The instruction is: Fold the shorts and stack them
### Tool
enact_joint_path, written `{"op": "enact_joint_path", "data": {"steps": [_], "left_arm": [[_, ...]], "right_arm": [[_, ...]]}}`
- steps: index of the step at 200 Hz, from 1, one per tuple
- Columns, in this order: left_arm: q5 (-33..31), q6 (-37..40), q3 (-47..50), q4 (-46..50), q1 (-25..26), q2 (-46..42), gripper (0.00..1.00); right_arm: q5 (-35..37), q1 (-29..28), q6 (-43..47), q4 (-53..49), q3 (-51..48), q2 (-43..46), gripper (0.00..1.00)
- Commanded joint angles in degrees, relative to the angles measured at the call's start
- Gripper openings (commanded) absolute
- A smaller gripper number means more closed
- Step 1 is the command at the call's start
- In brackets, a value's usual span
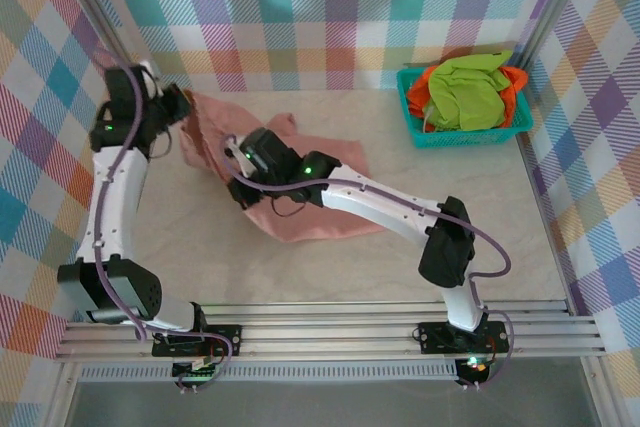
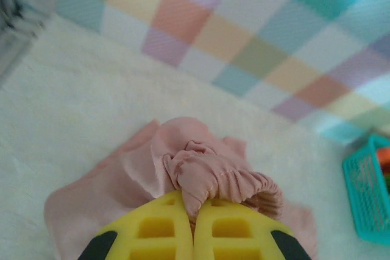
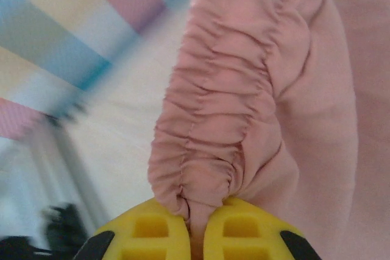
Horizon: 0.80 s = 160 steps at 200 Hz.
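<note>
Nearest us, the pink shorts [image 1: 305, 227] are held up over the bench [image 1: 480, 237] by both grippers, left of ctr, partly under the right arm. In the top view their long axis reads as a diagonal, from the near-right end to the far-left end. The near end hangs twd the bench. The far-left end lifts twd the left arm's wrist.

The right gripper [image 3: 195, 220] is closed on the shorts' gathered elastic waistband [image 3: 225, 89]. Its yellow fingers [image 3: 152, 232] nearly meet, w/ a fold of fabric pinched btw them. From the pinch the waistband runs straight away from the gripper, and the rest of the cloth hangs to its right in the wrist view. In the top view this gripper sits over the middle of the cloth.

Further back & left, the left gripper [image 2: 194, 214] is also clamped on the waistband, yellow fingers [image 2: 155, 229] all but touching. A ruched loop bunches just beyond the tips & trails right. Past it the shorts drape down twd the bench, spreading away from the gripper.

In the far right corner sits the teal basket [image 1: 465, 135], well apart from the pink pair. Inside, the lime green shorts [image 1: 470, 92] are heaped on the orange shorts [image 1: 517, 79], which peek out at the sides. We can't tell which way those 2 point. The plaid wall [image 1: 300, 17] stands behind.
</note>
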State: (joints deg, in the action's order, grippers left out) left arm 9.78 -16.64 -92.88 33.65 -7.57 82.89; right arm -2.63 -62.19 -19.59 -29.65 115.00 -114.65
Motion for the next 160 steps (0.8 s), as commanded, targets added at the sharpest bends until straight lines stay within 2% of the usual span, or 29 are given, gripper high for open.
{"op": "enact_joint_path", "data": {"steps": [1,18,35,50,65,80,101,121,160], "left_arm": [[-2.42,1.68,-10.38,4.73,-2.78,0.61,0.0],[-3.56,2.39,-18.41,6.15,-3.45,2.49,0.0],[-2.13,2.13,-25.96,6.52,-3.41,4.83,0.0],[1.2,0.08,-32.15,6.15,-3.33,7.61,0.0],[4.98,-1.49,-36.86,5.05,-2.12,10.98,0.0],[5.71,-0.29,-41.51,5.38,2.21,14.97,0.0],[4.16,4.15,-47.49,6.94,11.72,20.9,0.0],[2.92,6.03,-48.2,6.89,19.86,25.94,0.0],[0.91,7.62,-46.83,6.76,31.31,37.57,0.02]], "right_arm": [[-10.49,-2.88,-3.37,3.28,10.62,-3.39,0.0],[-14.32,-3.37,-6.84,7.8,14.71,-4.08,0.0],[-14.89,-3.33,-8.67,11.85,13.92,-1.96,0.0],[-12.25,-3.22,-8.75,14.57,9.57,2.15,0.0],[-8.12,-2.65,-9.48,19.32,0.31,7.98,0.0],[-4.27,-0.88,-13.14,25.38,-11.84,14.4,0.0],[-2.93,3.91,-20.56,30.36,-28.01,22.34,0.0],[0.61,7.78,-24.47,26.48,-39.86,28.49,0.0],[5.2,15.29,-30.46,15.7,-60.47,40.07,0.0]]}}
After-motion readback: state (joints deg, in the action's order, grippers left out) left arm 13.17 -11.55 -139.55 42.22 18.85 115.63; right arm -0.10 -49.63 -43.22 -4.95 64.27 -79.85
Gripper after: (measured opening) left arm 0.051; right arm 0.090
